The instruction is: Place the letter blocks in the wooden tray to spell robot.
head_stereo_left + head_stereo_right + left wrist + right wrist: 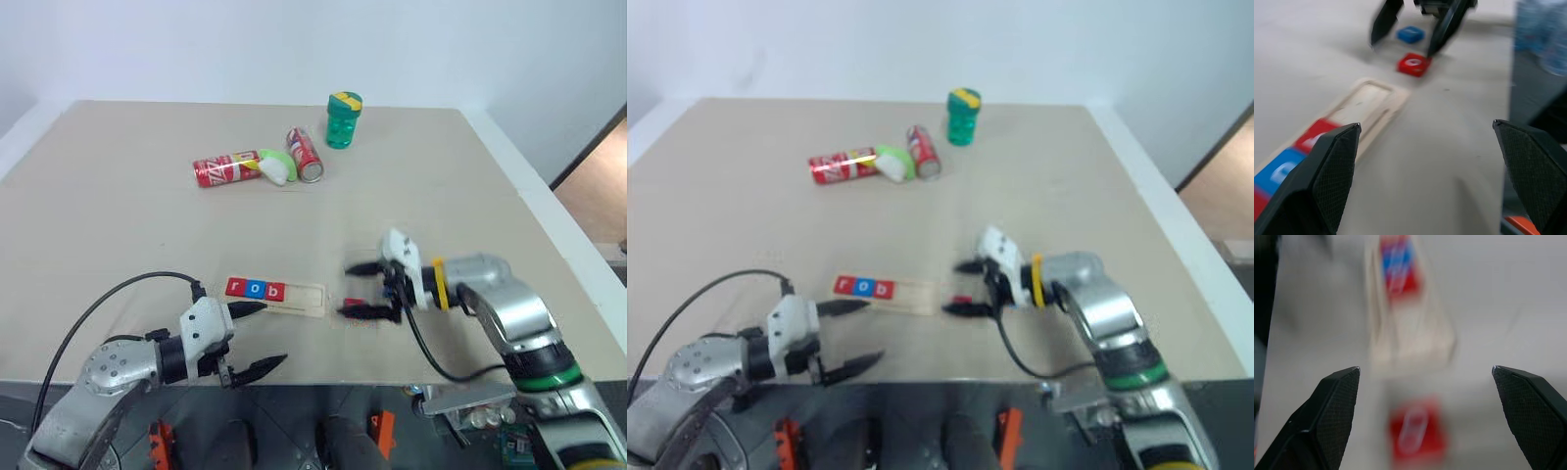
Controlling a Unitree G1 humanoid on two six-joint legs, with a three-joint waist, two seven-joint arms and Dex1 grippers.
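The wooden tray [306, 298] lies near the table's front edge, and its left part holds three letter blocks: red r [235, 287], blue o [256, 289] and red b [276, 291]. The tray's right part is bare. A loose red block [1414, 64] lies on the table just past the tray's right end, with a blue block [1410, 34] a little beyond it. My right gripper [346, 290] is open, pointing left, and both loose blocks sit between its fingers, untouched. At the tray's front left, my left gripper [272, 333] is open and holds nothing.
Two red soda cans [225, 171] [306, 155] lie on their sides at the far middle of the table, with a white and green object [277, 166] between them. A green cup [343, 120] stands behind them. The table's front edge [323, 380] runs just below both grippers.
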